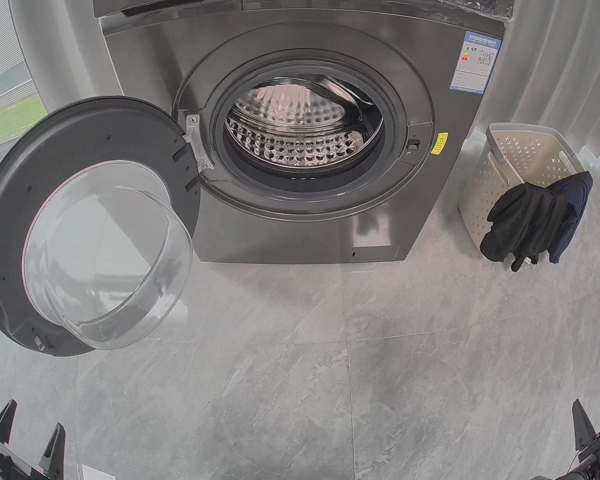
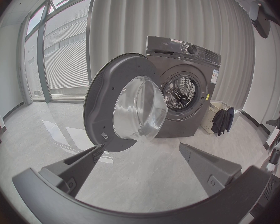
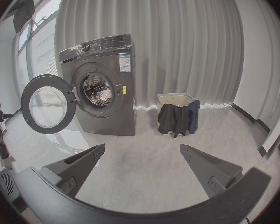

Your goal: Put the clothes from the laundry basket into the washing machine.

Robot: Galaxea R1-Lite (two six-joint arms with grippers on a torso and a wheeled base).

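- Grey marbled tile covers the floor (image 1: 313, 381), and a wide stretch of it lies between the washing machine (image 1: 280, 235) and both grippers.
- The round door (image 1: 20, 188) is swung fully open on its hinge to the robot's left of the washing machine. Its clear domed glass (image 1: 107, 255) bulges out over the floor, and the door's edge reaches well out in front of the machine's face.
- The round opening in the washing machine's front stands uncovered, with the perforated steel drum (image 1: 300, 128) showing inside.
- The laundry basket (image 1: 513, 161), of cream perforated plastic, stands on the floor just beside the washing machine on the robot's right, backed by the pleated curtain (image 1: 567, 55).
- A black garment (image 1: 523, 221) is draped over the basket's front rim and hangs nearly to the floor. A navy garment (image 1: 573, 201) hangs over the rim touching it, on the side farther from the washing machine.
- The left gripper (image 2: 140, 148) is low and well back from the washing machine, facing the open door. Its fingers (image 2: 81, 164) are spread apart with nothing between them.
- The right gripper (image 3: 141, 147) is also low and well back from the washing machine, facing the floor between machine and basket. Its fingers (image 3: 208, 168) are spread apart, holding nothing.
- Seen from the left gripper, the open door overlaps part of the washing machine's front, and the opening shows just past the glass. A tall window (image 2: 62, 47) stands well apart from the washing machine, beyond the door.
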